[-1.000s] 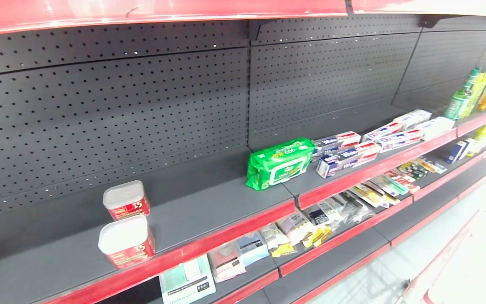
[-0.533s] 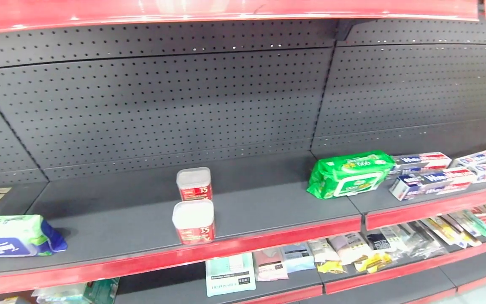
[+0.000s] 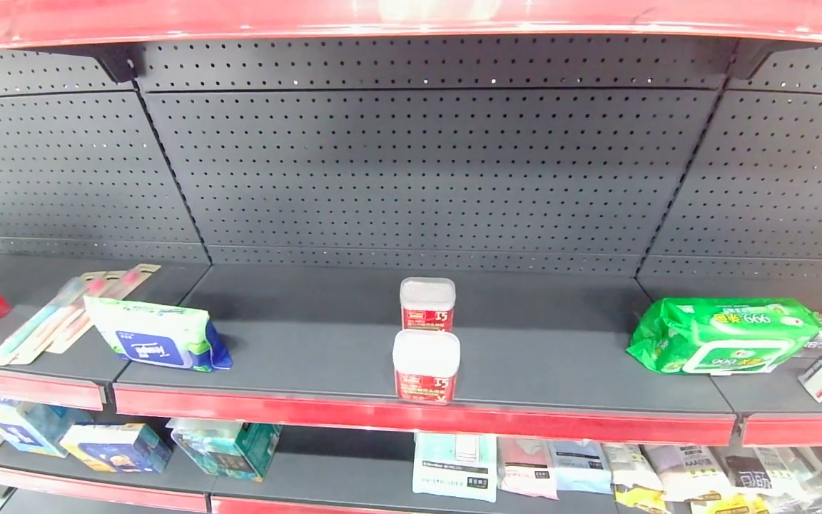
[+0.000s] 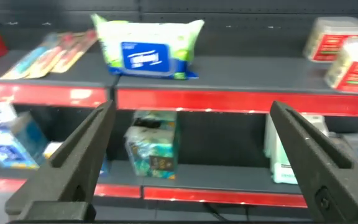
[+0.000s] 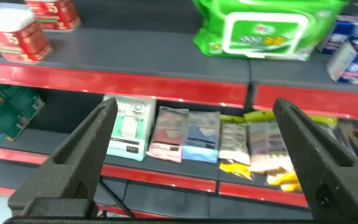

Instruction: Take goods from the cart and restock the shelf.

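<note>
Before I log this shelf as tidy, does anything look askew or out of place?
The toothbrush packs lie slanted across the shelf, and the blue wipes pack beside them sits skewed. Nothing looks spilled or damaged.

Shows matt grey painted metal on the shelf (image 3: 297,343), perforated on the back panel (image 3: 418,171), glossy red along the front strip (image 3: 275,408). Gleams as shiny plastic film on the green wipes pack (image 3: 721,335); looks smooth, matt plastic on the jar lids (image 3: 426,348).
</note>
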You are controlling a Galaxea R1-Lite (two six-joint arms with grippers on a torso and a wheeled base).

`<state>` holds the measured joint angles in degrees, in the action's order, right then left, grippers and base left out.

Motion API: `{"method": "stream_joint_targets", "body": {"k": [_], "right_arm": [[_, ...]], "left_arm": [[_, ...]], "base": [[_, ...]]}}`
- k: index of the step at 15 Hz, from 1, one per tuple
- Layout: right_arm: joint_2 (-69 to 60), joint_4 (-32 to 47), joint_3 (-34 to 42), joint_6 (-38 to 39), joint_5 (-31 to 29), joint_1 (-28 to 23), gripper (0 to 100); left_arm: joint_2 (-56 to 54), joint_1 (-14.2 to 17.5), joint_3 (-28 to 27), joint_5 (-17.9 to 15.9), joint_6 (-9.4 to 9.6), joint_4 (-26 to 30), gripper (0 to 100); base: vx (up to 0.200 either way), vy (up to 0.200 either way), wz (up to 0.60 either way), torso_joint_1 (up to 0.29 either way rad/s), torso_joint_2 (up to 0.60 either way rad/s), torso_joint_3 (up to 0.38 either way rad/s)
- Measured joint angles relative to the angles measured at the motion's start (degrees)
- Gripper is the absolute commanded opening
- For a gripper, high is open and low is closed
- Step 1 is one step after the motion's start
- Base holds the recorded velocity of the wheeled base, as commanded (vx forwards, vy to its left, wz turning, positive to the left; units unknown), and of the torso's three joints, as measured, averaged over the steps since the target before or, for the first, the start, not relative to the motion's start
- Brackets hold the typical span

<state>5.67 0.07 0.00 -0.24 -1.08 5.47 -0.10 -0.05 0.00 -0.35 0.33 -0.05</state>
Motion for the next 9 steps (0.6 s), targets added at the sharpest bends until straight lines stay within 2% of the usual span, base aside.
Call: {"method": "stream_joint_targets", "body": {"k": [9], "right_arm": [[0.0, 0.0, 0.0, 0.0, -0.1, 0.1, 100]], "left_arm": [[0.0, 0.0, 0.0, 0.0, -0.01, 0.0, 100]], "base": [[0.000, 0.000, 0.00, 0.000, 0.00, 0.000]]}}
